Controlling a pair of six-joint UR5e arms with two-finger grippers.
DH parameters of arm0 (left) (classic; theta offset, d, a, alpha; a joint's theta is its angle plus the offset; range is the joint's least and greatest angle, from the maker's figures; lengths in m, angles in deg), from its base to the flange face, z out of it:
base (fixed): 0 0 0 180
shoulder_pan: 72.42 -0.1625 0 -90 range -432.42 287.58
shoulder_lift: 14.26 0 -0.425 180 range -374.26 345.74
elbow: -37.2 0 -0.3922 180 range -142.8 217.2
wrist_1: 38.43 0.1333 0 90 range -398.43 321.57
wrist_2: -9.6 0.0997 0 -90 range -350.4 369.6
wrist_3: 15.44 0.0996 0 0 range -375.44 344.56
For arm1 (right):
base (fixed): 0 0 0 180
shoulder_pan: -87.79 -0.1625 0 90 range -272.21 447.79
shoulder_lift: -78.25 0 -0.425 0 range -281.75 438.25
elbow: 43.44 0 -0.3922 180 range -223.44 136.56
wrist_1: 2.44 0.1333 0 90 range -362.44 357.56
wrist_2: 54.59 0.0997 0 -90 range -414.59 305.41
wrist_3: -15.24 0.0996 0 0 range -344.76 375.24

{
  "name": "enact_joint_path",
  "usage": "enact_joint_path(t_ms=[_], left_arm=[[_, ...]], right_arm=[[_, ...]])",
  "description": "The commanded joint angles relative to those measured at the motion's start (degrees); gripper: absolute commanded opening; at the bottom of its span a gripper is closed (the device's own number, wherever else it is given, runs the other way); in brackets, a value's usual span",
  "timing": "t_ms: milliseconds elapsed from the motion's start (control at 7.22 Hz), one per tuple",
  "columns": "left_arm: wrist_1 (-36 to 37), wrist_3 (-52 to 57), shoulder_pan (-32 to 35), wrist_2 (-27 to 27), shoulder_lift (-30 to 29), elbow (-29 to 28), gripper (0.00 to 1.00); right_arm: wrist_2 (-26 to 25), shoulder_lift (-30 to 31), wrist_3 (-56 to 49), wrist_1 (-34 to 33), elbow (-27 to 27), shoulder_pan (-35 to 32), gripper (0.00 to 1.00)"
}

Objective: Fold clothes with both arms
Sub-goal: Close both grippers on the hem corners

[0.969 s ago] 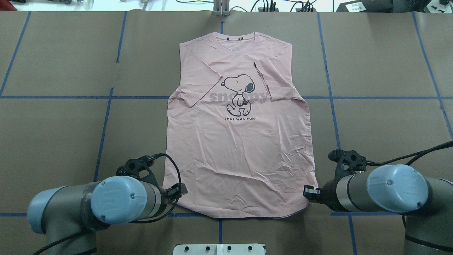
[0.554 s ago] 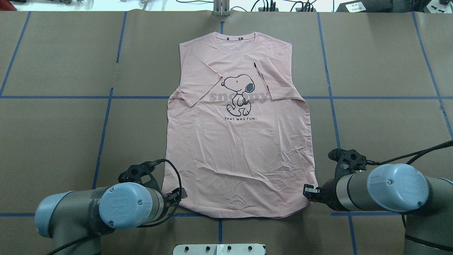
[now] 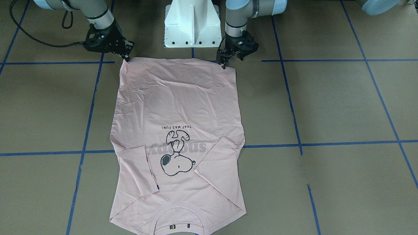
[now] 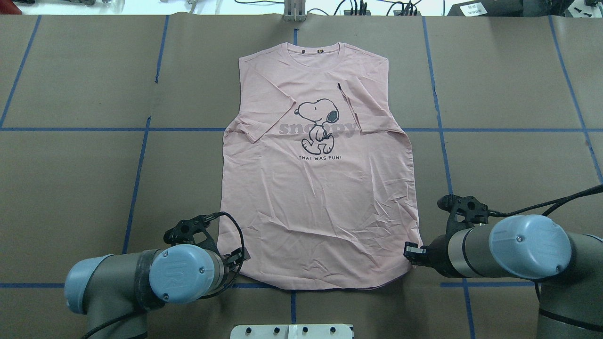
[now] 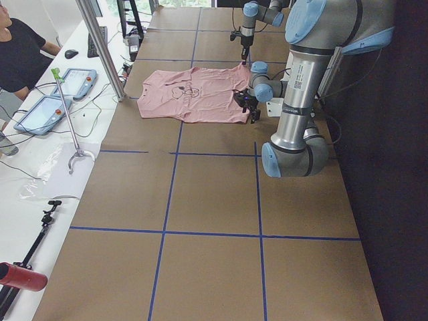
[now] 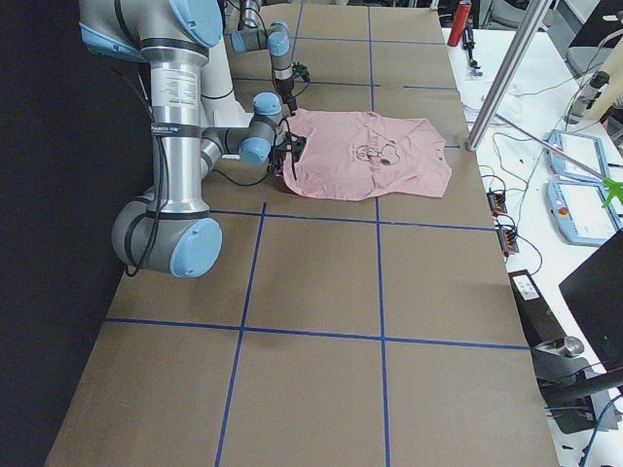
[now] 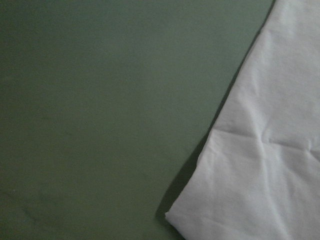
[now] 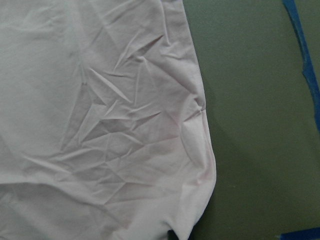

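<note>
The pale pink T-shirt [image 4: 320, 188] lies flat with its print up, collar at the far edge and both sleeves folded inward; it also shows in the front-facing view [image 3: 176, 107]. My left gripper [image 4: 238, 258] hovers at the near left hem corner [image 3: 225, 62], fingers apart, holding nothing. The left wrist view shows that corner [image 7: 250, 200] lying free on the table. My right gripper [image 4: 410, 250] sits at the near right hem corner [image 3: 126, 56], closed on the cloth. In the right wrist view the rounded hem corner [image 8: 195, 175] is wrinkled and pinched up in the fingertips.
Brown paper with blue tape lines [image 4: 141, 160] covers the table. The white pedestal [image 3: 191, 23] stands just behind the hem. Tablets and cables [image 5: 63, 90] lie beyond the table's far edge, where a person [image 5: 17, 53] sits.
The left arm's elbow and wrist have swung inward toward the shirt, while its gripper stays at the hem corner. The right arm has shifted only slightly. The shirt has not moved.
</note>
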Motion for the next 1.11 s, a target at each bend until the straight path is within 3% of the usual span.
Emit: enact_joint_path(t_ms=[0,277,415,554,692,969], left_arm=[[0.0,-0.32,-0.03,0.01,-1.66,-1.85,0.93],[-0.09,-1.19,-0.12,0.01,-1.75,-1.95,0.77],[0.0,-2.16,-0.03,0.01,-1.84,-1.95,0.58],[0.0,-2.52,-0.03,0.01,-1.93,-1.86,0.26],[0.0,-2.52,-0.03,0.01,-1.93,-1.77,0.06],[0.0,-2.17,0.06,0.01,-1.93,-1.77,0.0]], right_arm=[[0.14,-0.01,-0.01,-0.01,0.07,-0.31,0.0],[0.14,-0.01,-0.09,-0.01,-0.02,-0.58,0.0],[0.14,-0.01,-0.01,-0.01,-0.02,-0.75,0.0],[0.23,-0.01,-0.01,-0.01,-0.02,-0.76,0.0],[0.31,-0.01,-0.09,-0.01,-0.1,-1.02,0.0],[1.45,0.07,-0.09,-0.01,-0.11,-1.63,0.0]])
